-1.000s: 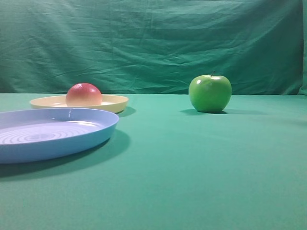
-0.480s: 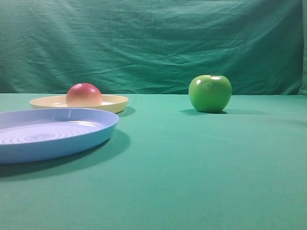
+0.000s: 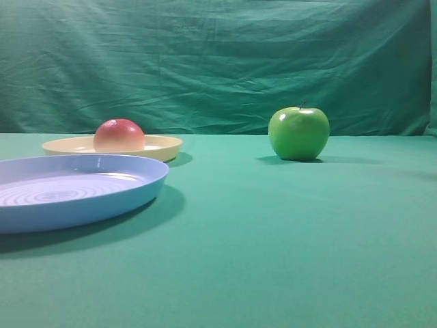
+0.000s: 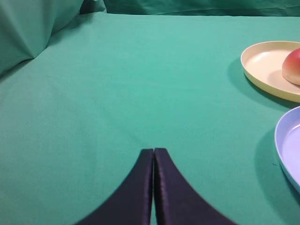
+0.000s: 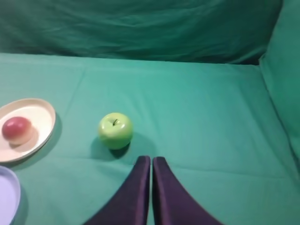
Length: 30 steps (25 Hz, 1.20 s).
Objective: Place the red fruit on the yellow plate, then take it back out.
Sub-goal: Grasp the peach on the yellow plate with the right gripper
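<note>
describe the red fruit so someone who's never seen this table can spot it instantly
On the green cloth, find the two plates at left. The red fruit sits on the farther one, the yellow plate. It is red with a pinkish blush, unlike the glossy green apple standing alone to the right.

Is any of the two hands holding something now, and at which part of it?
Nothing is held. The left hand and the right hand are both shut and empty. The red fruit lies on the yellow plate.

The fruit (image 3: 119, 134) sits on the rear plate (image 3: 160, 145), the apple (image 3: 299, 133) well right.
</note>
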Motion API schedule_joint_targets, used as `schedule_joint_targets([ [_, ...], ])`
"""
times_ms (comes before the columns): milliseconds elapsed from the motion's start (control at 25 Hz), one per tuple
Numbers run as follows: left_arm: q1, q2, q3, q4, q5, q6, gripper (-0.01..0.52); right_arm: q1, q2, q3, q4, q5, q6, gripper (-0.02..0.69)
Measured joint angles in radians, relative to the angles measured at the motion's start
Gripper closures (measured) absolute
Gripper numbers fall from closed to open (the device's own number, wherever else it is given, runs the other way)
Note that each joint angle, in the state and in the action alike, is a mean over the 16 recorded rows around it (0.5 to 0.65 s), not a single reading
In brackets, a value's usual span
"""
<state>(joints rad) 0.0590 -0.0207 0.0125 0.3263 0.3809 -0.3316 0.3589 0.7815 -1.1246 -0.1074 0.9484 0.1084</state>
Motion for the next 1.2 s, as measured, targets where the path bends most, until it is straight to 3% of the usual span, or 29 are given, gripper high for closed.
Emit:
schedule_joint_targets([
  [520,0.000,0.000,0.000,0.000,0.000,0.000,0.514,-0.231,-0.451,0.584,0.012,-0.384,0.003,0.665],
  [1200,0.000,0.000,0.000,0.000,0.000,0.000,0.514,-0.296,-0.784,1.097,0.006,-0.586,0.005,0.665],
])
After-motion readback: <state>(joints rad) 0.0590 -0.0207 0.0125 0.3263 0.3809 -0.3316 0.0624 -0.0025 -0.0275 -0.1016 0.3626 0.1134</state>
